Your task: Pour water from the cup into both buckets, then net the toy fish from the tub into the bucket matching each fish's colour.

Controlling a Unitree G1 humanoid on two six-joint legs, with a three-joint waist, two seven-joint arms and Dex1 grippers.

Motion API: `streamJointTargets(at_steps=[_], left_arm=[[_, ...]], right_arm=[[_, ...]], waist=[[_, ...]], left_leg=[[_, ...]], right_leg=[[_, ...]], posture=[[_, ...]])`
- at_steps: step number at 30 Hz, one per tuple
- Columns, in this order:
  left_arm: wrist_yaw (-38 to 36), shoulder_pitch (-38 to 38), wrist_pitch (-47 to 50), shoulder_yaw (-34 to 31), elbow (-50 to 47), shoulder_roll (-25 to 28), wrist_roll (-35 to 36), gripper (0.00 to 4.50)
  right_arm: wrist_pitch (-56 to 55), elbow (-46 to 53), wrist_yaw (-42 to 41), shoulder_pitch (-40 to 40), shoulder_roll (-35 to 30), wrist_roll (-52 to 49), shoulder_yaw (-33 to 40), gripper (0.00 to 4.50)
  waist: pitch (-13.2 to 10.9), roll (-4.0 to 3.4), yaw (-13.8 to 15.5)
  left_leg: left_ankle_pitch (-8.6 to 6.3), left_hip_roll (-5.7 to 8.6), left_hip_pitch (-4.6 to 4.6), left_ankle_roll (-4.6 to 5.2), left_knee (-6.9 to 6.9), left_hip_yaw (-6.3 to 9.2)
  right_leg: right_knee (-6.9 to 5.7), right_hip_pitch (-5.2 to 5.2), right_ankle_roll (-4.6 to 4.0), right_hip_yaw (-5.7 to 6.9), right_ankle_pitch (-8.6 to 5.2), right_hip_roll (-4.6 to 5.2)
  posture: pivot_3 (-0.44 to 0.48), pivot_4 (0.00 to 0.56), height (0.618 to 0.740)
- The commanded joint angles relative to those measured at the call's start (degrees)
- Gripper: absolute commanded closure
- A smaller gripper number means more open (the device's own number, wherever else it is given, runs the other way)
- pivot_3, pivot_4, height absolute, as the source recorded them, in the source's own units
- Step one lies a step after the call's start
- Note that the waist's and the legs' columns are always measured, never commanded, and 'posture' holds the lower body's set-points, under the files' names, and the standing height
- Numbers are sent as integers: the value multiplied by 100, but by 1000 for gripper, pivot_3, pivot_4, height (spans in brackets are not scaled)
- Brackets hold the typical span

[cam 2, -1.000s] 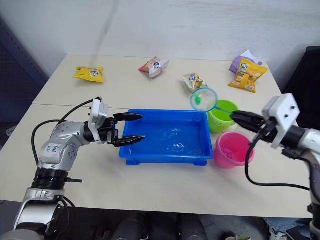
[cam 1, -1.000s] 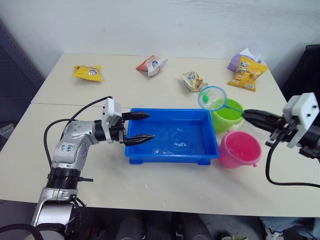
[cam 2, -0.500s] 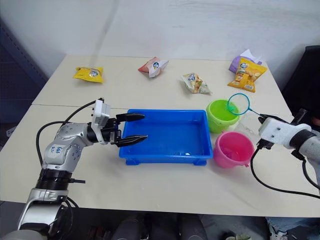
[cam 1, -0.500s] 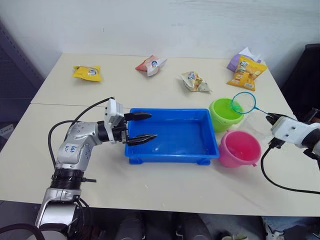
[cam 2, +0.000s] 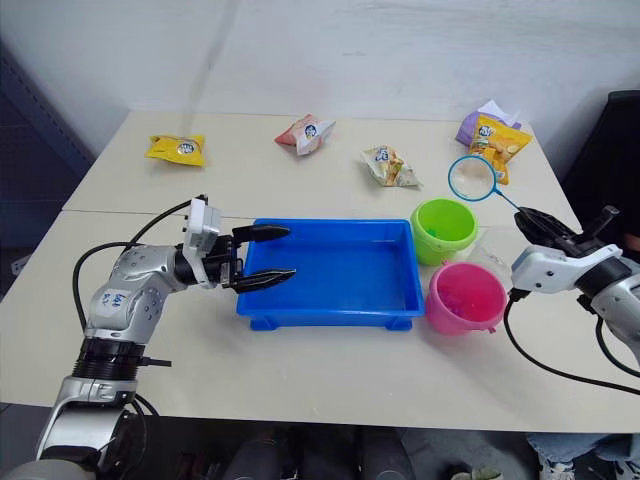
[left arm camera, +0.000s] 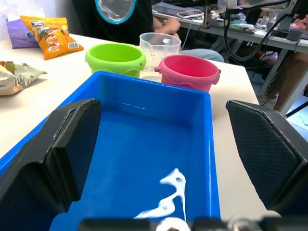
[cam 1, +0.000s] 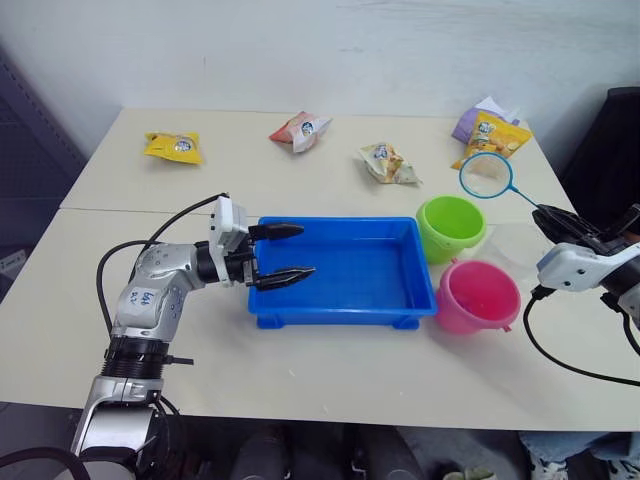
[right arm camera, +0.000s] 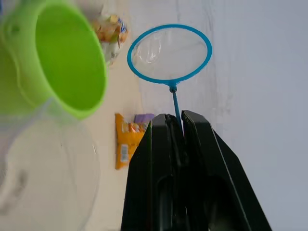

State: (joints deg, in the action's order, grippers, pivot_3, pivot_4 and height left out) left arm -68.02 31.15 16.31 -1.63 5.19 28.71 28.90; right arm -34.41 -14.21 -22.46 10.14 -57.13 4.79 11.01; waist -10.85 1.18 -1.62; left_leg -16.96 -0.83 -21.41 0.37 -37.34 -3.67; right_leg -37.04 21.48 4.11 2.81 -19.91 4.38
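Observation:
The blue tub (cam 1: 345, 312) lies mid-table with water in it; no toy fish shows in it. My left gripper (cam 1: 306, 250) hovers open over the tub's left end. To the tub's right stand the green bucket (cam 1: 452, 228) and, nearer me, the pink bucket (cam 1: 478, 297). The clear cup (cam 1: 516, 246) stands just right of them. My right gripper (cam 1: 545, 214) is shut on the net's thin handle. It holds the blue-rimmed net (cam 1: 486, 176) raised behind and above the green bucket (right arm camera: 62, 67). The net's mesh (right arm camera: 169, 53) looks empty.
Snack bags lie along the far side of the table: a yellow bag (cam 1: 175, 145), a red-and-white bag (cam 1: 302, 128), a pale bag (cam 1: 388, 163) and an orange bag (cam 1: 490, 135) on a purple pack. Black cables trail from both arms.
The right gripper swung the net, carrying a green fish, from the tub's far right corner to over the green bucket. It then lifted the net up behind it, empty. The left arm barely moved.

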Motion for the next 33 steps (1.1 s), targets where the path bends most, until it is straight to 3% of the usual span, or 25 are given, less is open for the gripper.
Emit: streamJointTargets(at_steps=[1,6,12,16,23,29,33], left_arm=[[-200,180,218,-504,-631,315,635,23],[-578,-563,464,-684,-1227,942,862,23],[-1320,-2018,-370,-999,-1281,1478,603,23],[-1787,-2843,-784,-1191,-1369,1846,555,23],[-1828,-3456,-708,-1229,-1825,2215,642,23],[-1779,-3438,-468,-1155,-1974,2353,653,23],[-1723,-3192,-302,-1187,-2011,2452,719,23]], right_arm=[[1546,1301,-1422,-254,137,-2468,8,4500],[4149,3249,-2120,-512,137,-4963,-201,4500],[4716,4160,-2817,-660,327,-4601,-1058,4500],[4339,4393,-3314,-966,650,-4012,-1597,4500],[3593,3379,-3519,-1042,1707,-2703,-2750,4500],[2860,1636,-3680,-548,2593,-2018,-3089,4500],[2395,1062,-3987,-480,2767,-1778,-3235,4500]], waist=[[0,-1,5],[4,-7,-20],[4,-6,30],[4,-7,47],[6,-4,7],[5,-7,-15],[4,-7,6]], left_leg=[[0,-1,0,0,1,1],[-5,-1,8,9,3,9],[-23,1,10,39,13,23],[-27,3,2,35,16,24],[-37,3,4,37,21,30],[-36,3,11,28,22,27],[-34,3,9,22,24,28]], right_leg=[[-1,-1,0,0,0,0],[3,-12,0,0,0,8],[14,-14,-6,7,-3,16],[30,-11,-7,8,-4,23],[37,-12,-13,10,-5,28],[17,-6,-23,11,-8,26],[11,-1,-28,16,-11,26]], posture=[[0,150,738],[0,150,738],[0,150,738],[0,150,738],[0,150,738],[0,150,738],[0,150,738]])
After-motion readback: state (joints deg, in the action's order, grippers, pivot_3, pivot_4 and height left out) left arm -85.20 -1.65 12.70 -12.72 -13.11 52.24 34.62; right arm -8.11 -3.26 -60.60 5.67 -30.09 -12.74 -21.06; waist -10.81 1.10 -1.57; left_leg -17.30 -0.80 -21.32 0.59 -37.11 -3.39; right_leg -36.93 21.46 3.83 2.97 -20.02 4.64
